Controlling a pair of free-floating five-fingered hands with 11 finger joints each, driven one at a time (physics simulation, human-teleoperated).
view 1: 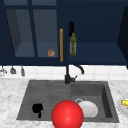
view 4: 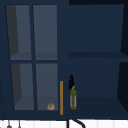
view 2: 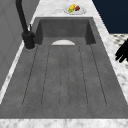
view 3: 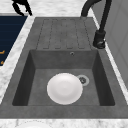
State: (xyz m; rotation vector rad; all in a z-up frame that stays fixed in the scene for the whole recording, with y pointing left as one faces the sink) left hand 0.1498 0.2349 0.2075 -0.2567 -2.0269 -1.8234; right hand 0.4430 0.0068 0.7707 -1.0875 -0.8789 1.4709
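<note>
Matt grey stone-like sink [view 1: 50, 90]; speckled marble counter [view 1: 10, 100]; glossy white plate [view 3: 64, 88], perhaps ceramic.

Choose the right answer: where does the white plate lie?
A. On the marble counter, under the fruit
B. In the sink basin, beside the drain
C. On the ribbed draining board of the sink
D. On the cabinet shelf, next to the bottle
B. The right side view shows the white plate flat on the floor of the sink basin, right beside the drain.
</note>
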